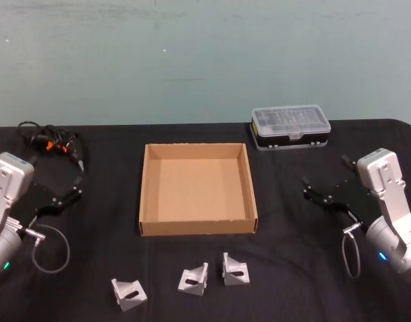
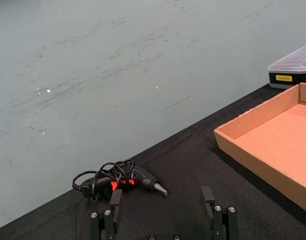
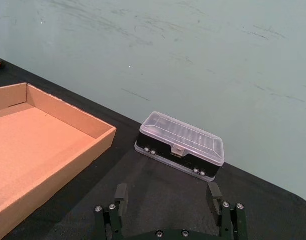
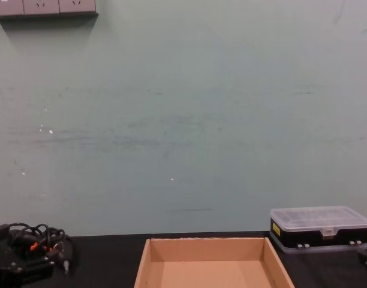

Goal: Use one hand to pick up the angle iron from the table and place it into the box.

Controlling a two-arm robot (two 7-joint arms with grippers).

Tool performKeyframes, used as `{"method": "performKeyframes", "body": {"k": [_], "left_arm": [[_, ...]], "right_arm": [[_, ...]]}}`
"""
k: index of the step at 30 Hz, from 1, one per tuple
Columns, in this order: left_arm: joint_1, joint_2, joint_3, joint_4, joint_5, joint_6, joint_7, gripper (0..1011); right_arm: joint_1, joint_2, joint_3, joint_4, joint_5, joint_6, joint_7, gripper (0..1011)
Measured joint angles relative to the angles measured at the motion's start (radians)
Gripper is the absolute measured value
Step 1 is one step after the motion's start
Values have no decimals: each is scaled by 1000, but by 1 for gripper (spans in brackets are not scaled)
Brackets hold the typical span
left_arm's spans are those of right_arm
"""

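Angle irons [image 1: 194, 279] lay on worktop [image 1: 293, 268] just before empty box [image 1: 144, 194]; we saw left gripper [image 2: 161, 197] and right gripper [image 3: 167, 191] parked at sides, fingers apart, likely leaving approach clear, ready for grasp.

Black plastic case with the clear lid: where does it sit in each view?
Head view: black plastic clear-lidded case behind the right rear corner of the tan cardboard box.
Left wrist view: case past the box.
Right wrist view: case right of the box.
Chest view: case right of the box.
Shared landmark: the box.
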Motion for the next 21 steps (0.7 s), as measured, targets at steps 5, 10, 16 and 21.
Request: {"method": "performKeyframes", "body": {"k": [5,10,16,21], "left_arm": [[0,0,0,0,0,0,0,1000],[0,0,0,0,0,0,0,1000],[0,0,0,0,0,0,0,1000],[0,0,0,0,0,0,0,1000]], "right_arm": [[0,0,0,0,0,0,0,1002],[0,0,0,0,0,0,0,1003],[0,0,0,0,0,0,0,1003],[0,0,0,0,0,0,0,1003]]}}
